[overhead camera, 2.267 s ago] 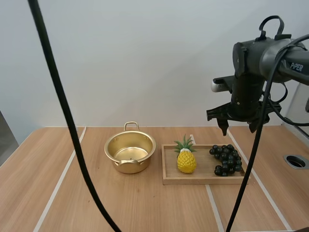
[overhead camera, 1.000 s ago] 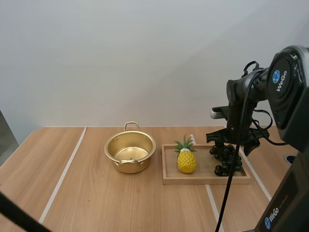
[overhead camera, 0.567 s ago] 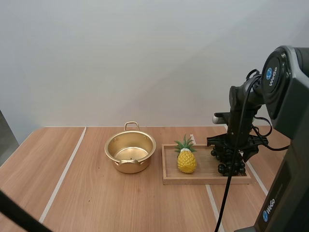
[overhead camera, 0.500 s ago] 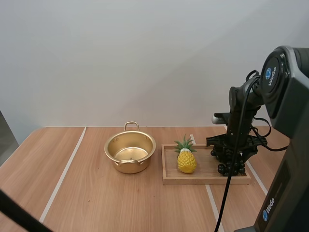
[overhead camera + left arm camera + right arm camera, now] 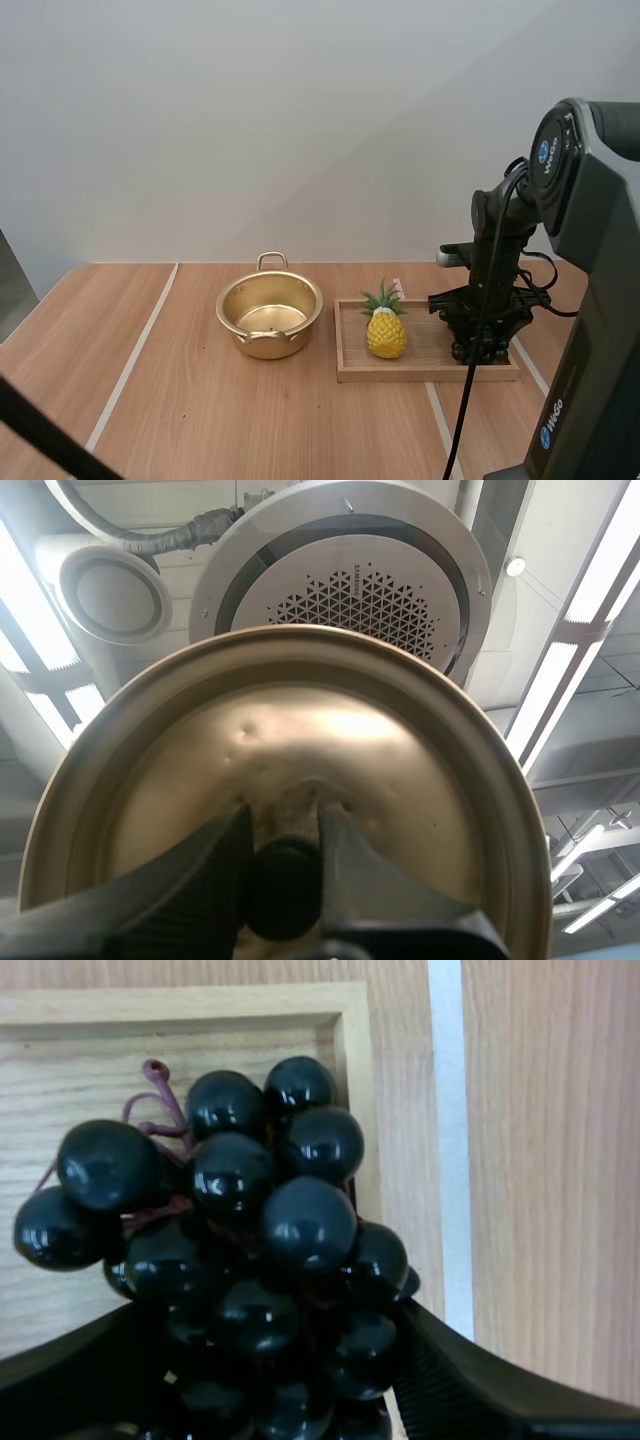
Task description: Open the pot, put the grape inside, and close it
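Bunch of grapes (image 5: pixel 240 1250) lies at the right end of the wooden tray (image 5: pixel 425 375), with the right gripper (image 5: pixel 480 338) lowered over it.
The bunch is likely light, but the berries are glossy and round and sit loosely on thin stems, so it's lumpy and slippery. The best hold is probably across the thick middle of the cluster, not on a single berry or the stem loop. The right gripper's fingers are spread, one on each side of the bunch and close against the outer berries; can't tell if they press yet. The left gripper (image 5: pixel 283 825) pinches the black knob (image 5: pixel 283 890) of the pot lid (image 5: pixel 300 730). The pot (image 5: pixel 270 345) stands open on the table (image 5: pixel 200 420), just beside the tray's left end, and a toy pineapple (image 5: pixel 386 333) sits in the tray between pot and grapes.
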`<state>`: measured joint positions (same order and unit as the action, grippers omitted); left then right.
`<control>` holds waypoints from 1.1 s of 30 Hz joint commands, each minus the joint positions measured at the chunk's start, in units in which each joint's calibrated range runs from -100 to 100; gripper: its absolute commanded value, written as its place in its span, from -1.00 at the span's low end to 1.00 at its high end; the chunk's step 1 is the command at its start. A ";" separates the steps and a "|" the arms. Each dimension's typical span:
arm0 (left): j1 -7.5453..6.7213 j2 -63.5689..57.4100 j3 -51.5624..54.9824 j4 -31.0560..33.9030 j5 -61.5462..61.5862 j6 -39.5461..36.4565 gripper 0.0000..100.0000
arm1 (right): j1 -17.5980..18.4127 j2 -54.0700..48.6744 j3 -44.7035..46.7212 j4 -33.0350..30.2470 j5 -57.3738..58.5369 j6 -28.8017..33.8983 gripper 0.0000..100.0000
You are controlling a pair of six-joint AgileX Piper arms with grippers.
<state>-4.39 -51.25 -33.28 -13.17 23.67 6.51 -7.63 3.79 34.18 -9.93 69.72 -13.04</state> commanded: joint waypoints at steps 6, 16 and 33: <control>0.01 0.38 -0.24 0.14 0.47 -0.06 -1.00 | -0.06 1.13 0.52 4.40 -1.48 2.28 -1.00; 0.01 0.54 -0.24 0.50 2.31 -0.06 -1.00 | -0.06 -0.71 -0.94 5.27 1.46 2.18 -1.00; 0.01 0.53 -0.24 4.85 5.72 -0.06 -1.00 | -0.06 -22.94 -16.47 13.49 7.96 -6.62 -1.00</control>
<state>-4.39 -51.15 -33.28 -9.55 27.84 6.61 -7.62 -16.57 20.20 2.15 76.19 -17.42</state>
